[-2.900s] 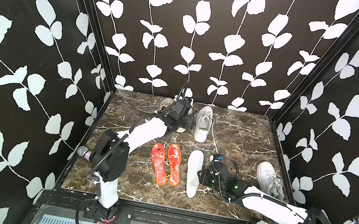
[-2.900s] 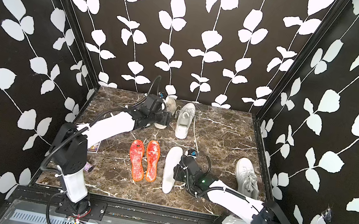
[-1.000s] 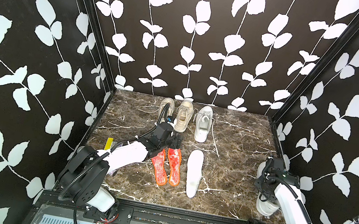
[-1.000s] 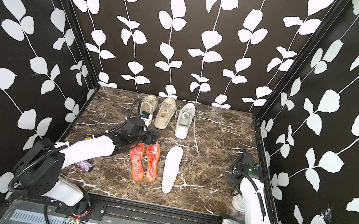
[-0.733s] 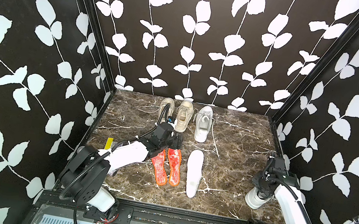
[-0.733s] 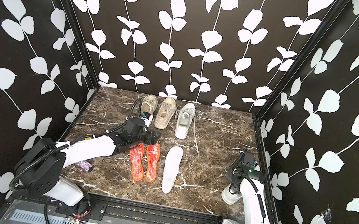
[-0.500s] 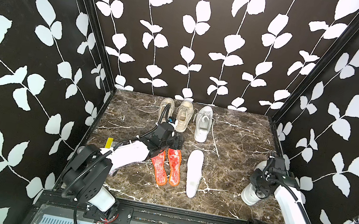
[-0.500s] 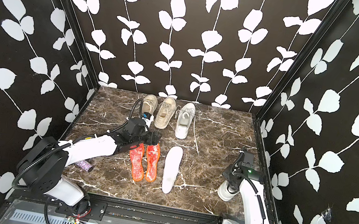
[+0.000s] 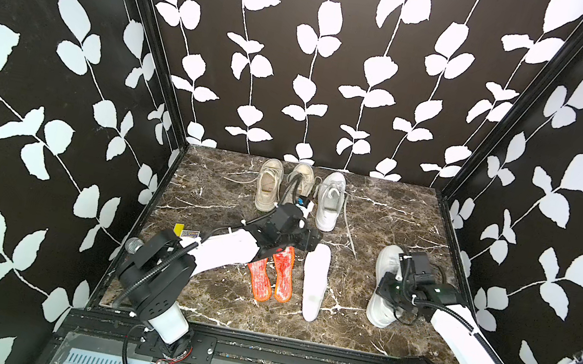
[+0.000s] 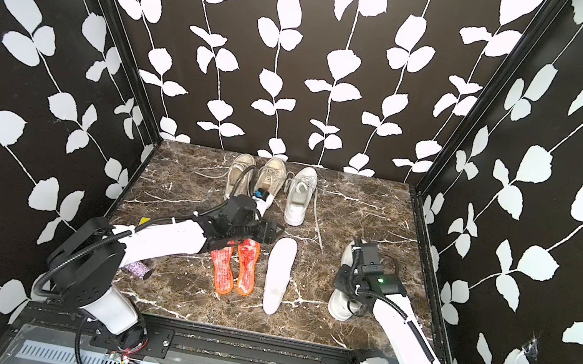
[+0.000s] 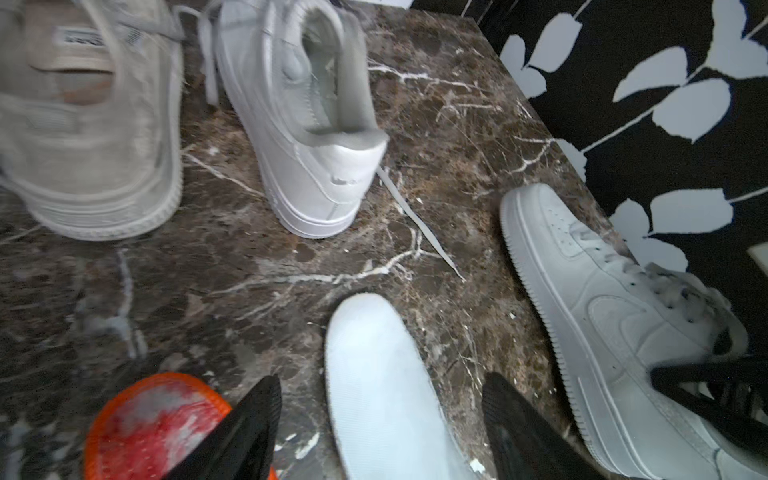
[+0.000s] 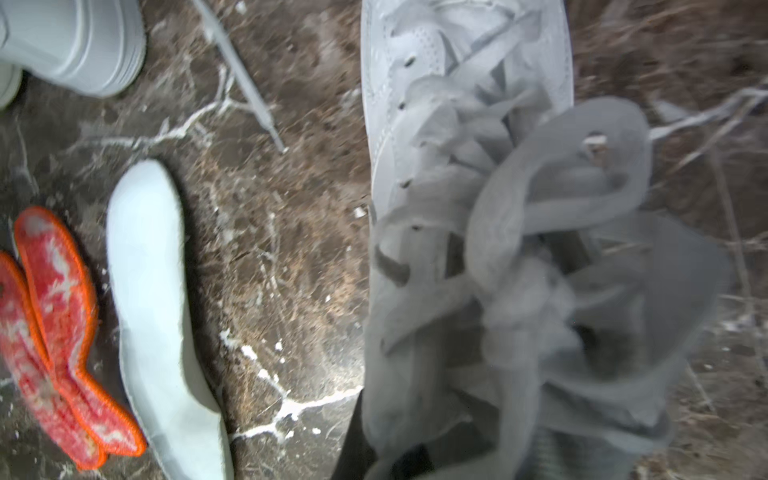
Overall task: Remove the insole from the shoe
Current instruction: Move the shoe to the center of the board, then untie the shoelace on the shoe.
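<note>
Right wrist view: my right hand (image 12: pixel 386 451) is pinched shut on the white shoe (image 12: pixel 457 166) at its collar; its insole, hidden under the laces (image 12: pixel 540 187), I judge still inside; beside that shoe, a white insole (image 12: pixel 153 299) and orange insoles (image 12: pixel 58 316) lie out; my left hand (image 11: pixel 382 386) gapes empty over the white one.

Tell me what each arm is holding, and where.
Left gripper: open, holding nothing. Right gripper: shut on the white sneaker at its opening; exact part hidden.
</note>
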Controlling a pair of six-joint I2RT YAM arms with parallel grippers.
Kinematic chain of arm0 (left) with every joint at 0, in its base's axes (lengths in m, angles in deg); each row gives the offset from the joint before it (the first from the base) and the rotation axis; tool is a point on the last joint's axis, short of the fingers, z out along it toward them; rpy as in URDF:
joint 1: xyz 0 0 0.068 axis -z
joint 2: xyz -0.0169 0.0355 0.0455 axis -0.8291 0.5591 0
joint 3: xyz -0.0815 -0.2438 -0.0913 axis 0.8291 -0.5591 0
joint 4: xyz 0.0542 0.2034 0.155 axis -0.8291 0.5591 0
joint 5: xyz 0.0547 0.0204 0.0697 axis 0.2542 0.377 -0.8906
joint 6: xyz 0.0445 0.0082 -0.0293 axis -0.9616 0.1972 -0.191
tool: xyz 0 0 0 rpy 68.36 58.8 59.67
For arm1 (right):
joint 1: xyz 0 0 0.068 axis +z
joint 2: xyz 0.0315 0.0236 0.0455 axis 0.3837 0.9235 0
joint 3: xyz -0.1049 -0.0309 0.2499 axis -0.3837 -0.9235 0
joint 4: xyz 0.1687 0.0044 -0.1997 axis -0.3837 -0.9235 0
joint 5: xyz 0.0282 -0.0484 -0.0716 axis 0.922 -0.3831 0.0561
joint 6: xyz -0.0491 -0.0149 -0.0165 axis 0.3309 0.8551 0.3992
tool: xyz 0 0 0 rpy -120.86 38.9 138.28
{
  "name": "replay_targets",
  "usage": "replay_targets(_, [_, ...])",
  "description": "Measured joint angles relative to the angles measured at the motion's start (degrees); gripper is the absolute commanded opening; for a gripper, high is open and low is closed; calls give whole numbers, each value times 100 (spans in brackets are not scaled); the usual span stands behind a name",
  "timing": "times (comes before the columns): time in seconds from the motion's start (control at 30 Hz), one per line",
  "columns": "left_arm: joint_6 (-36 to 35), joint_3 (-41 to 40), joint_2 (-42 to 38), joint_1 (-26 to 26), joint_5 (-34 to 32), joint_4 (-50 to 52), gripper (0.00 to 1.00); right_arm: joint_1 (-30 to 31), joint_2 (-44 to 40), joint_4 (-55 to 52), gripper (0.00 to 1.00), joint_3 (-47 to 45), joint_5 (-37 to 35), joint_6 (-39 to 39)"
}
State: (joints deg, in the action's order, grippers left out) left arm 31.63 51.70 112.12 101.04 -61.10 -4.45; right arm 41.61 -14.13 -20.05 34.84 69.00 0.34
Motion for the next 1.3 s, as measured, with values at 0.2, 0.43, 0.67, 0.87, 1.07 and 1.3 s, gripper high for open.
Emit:
replay_targets(0.2, [9, 48, 197, 247, 85, 28, 77, 1034, 544, 177, 0, 273, -343, -326])
replay_targets(0.43, [7, 72, 262, 404, 111, 96, 76, 1762, 1169, 505, 15, 667, -527, -533])
replay_targets(0.67, [9, 87, 295, 717, 107, 195, 76, 1808, 964, 699, 34, 879, -675, -450])
replay_targets(0.87, [7, 442, 494, 1095, 103, 317, 76, 1803, 236, 520, 34, 876, -1132, -229])
replay_targets(1.07, [-35, 708, 739, 1353, 153, 315, 76, 1694, -343, 358, 33, 748, -1613, 28])
replay_targets(1.3, [-33, 933, 1080, 1440, 149, 415, 73, 1296, -542, 367, 32, 146, -1504, 157])
